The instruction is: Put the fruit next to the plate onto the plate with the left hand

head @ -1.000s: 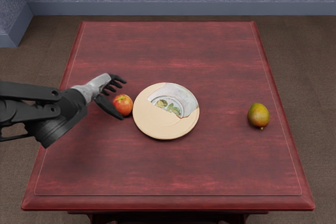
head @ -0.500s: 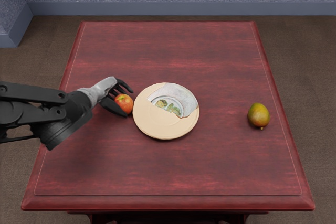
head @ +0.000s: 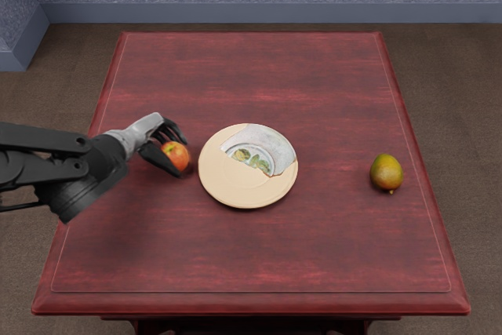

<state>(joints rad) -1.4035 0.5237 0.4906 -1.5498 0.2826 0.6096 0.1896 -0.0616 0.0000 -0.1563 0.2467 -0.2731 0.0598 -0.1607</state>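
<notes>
Fingers (head: 174,128) of your left hand (head: 155,141) are closed around the apple (head: 177,155), which is just beside the left rim of the plate (head: 235,186), not on it. You see a mango (head: 387,172) well apart, at the right of the table (head: 274,76).

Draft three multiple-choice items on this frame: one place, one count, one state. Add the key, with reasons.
1. Where is the apple relative to the plate?
A) on it
B) beside it, toward the picture's left
C) beside it, toward the picture's right

2. How many arms show?
A) one
B) two
C) none

3. What is the left hand doing?
A) lying flat on the plate
B) spread open, apart from the apple
C) curled around the apple

Key:
1 B: the apple sits off the plate's left rim.
2 A: only the left arm comes in, from the left edge.
3 C: the dark fingers wrap the apple.
</notes>
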